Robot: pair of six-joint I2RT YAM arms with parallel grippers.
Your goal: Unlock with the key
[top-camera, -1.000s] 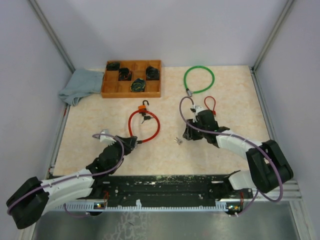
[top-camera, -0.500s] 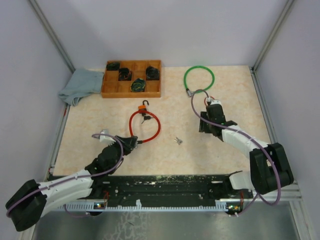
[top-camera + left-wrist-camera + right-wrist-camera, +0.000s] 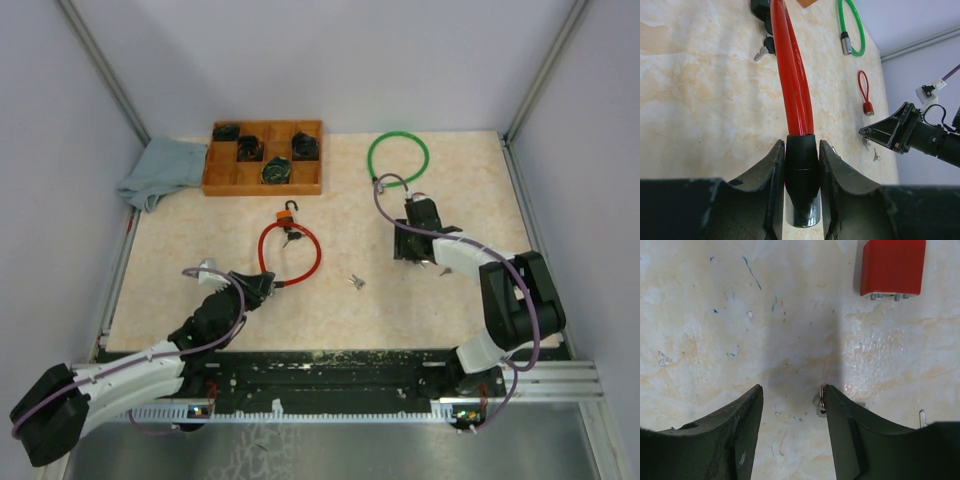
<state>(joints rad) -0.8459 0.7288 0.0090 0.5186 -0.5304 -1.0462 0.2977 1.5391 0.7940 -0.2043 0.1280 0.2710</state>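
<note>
My left gripper (image 3: 801,146) (image 3: 263,285) is shut on the black and chrome end (image 3: 801,180) of the red cable lock (image 3: 290,252), whose loop runs away from me to an orange lock body (image 3: 760,7). A black-headed key (image 3: 765,46) lies by that body. Loose keys (image 3: 355,282) lie on the table between the arms. My right gripper (image 3: 790,390) (image 3: 408,246) hangs open just over the table with nothing between its fingers. A small metal key ring (image 3: 821,402) rests against its right finger, and the small red lock's body (image 3: 892,267) lies just ahead.
A green cable lock (image 3: 398,158) lies at the back right. A wooden compartment tray (image 3: 264,158) with dark locks and a grey-blue cloth (image 3: 160,172) sit at the back left. The small red loop (image 3: 865,92) lies near the right arm.
The right arm swung from the loose keys at mid-table to the back right, over the small red lock, and its jaws widened. The left arm kept still with its hold.
</note>
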